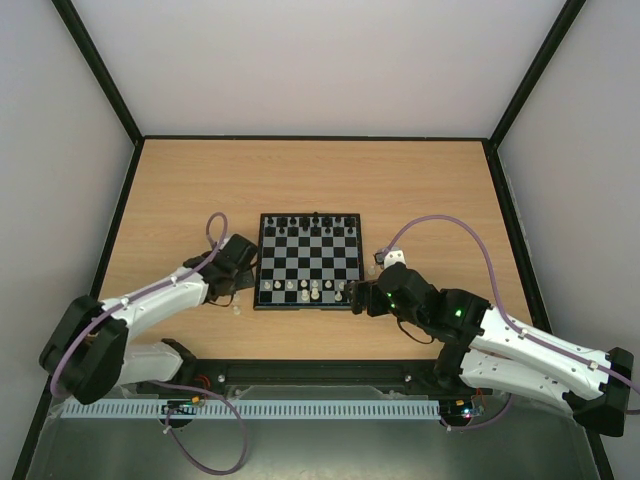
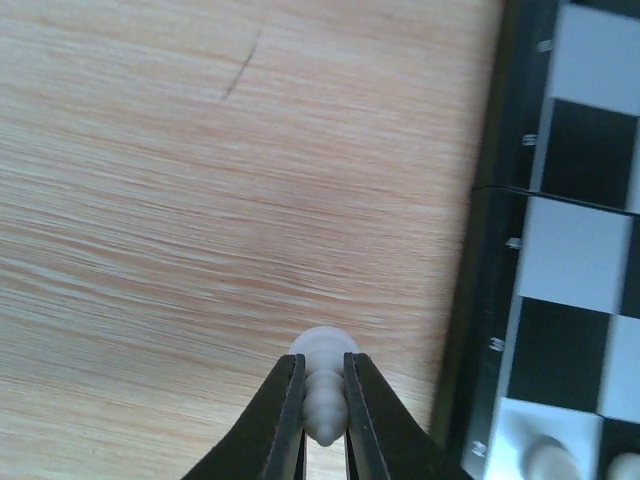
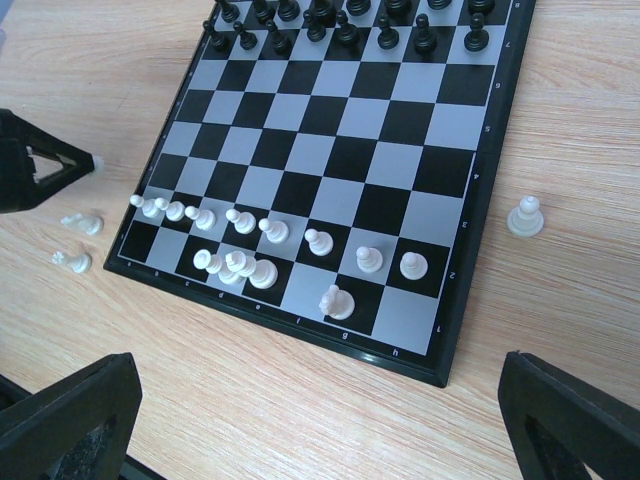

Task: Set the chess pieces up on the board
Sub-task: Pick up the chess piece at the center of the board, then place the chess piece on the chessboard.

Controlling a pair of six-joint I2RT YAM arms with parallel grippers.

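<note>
The board point(image 1: 308, 262) lies on the table point(image 1: 300, 170). The far chessmen point(image 3: 345, 30) stand in two rows on the board's far squares. The near chessmen point(image 3: 270, 232) stand on its two nearest rows. Just left of the board's left rim, one chessman point(image 2: 322, 410) sits pinched in the left gripper point(image 2: 322, 362). Two loose chessmen point(image 3: 84, 223) lie on the table left of the board's near-left corner. A lone chessman point(image 3: 525, 216) stands just right of its right rim.

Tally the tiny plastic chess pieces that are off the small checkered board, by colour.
Whitish translucent plastic chess pieces: 4, one in the left gripper, two lying on the wooden table left of the black-and-pale checkered board, one standing right of it.
Black plastic chess pieces: 0 off the board in view; all seen stand on its far rows.
Total: 4
</note>
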